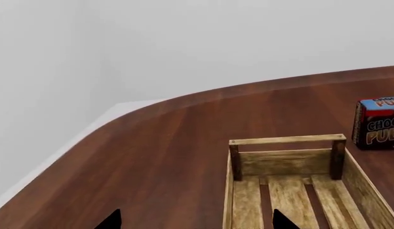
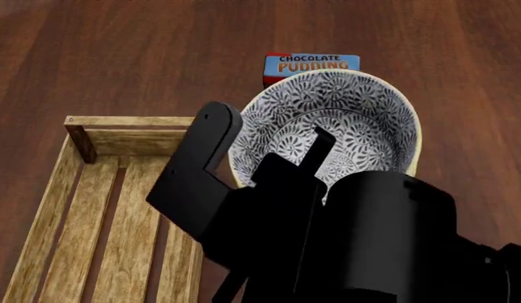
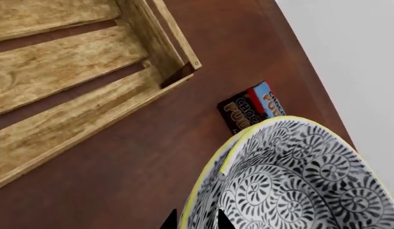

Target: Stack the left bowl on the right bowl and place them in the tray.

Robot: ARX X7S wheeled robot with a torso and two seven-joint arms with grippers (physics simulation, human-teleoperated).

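A black-and-white patterned bowl (image 2: 345,107) with a yellowish rim hangs above the table, just right of the tray (image 2: 76,208). A second rim line shows inside it (image 3: 292,181), so two bowls seem nested. My right gripper (image 3: 197,222) is shut on the bowl's rim, one finger (image 2: 318,146) inside and one outside. The tray is a long light-wood crate with a slatted bottom and holds nothing. My left gripper (image 1: 197,220) stands open above the tray's near side wall (image 1: 230,191), one tip over the table and one over the slats. It is out of the head view.
A chocolate pudding box (image 2: 311,63) lies on the brown wooden table (image 2: 142,57) just beyond the bowl, near the tray's far right corner (image 1: 378,124). The table's curved edge (image 1: 120,112) runs beyond the tray, with a pale wall behind. My right arm fills the lower head view.
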